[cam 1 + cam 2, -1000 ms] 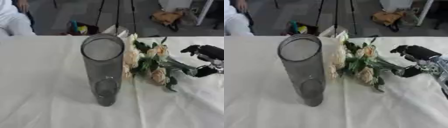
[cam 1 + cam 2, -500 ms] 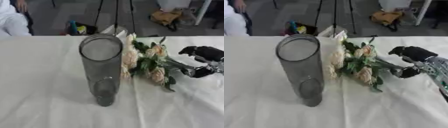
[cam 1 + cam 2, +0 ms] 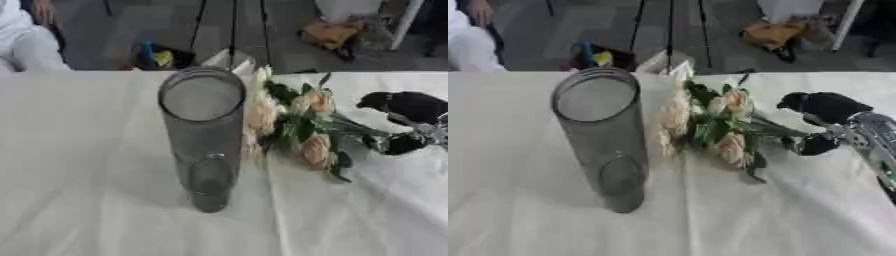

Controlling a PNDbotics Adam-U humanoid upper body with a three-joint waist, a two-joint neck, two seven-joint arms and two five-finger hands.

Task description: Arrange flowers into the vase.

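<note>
Right hand (image 3: 826, 120) comes in from the right edge, black fingers (image 3: 820, 103) above and thumb (image 3: 811, 144) below, curled toward each other at the stem end of the flowers (image 3: 710, 122); green stems run into the gap between them, but the hand is open, not closed on the stems, though exact contact is blurred. Right eye view shows more of that hand, with the silver wrist (image 3: 872, 135) behind it; left eye view cuts it at the edge, showing the dark fingers and thumb and only a bit of the silver wrist. Left hand shows in neither view. Nearest the camera, the vase (image 3: 203, 135), a tall grey see-through cylinder, stands upright on the white cloth (image 3: 87, 200), left of centre; its mouth is open to the camera and nothing shows inside, only its round base seen through the wall. Flowers lie on the cloth just right of the vase, cream and peach blooms with green leaves, heads toward the vase and nearly touching its wall, stems pointing right to the hand. Behind the bouquet something white stands on the floor beyond the table's far edge. Beyond the table, dark floor with tripod legs (image 3: 670, 30) and a brown bag (image 3: 772, 35).
</note>
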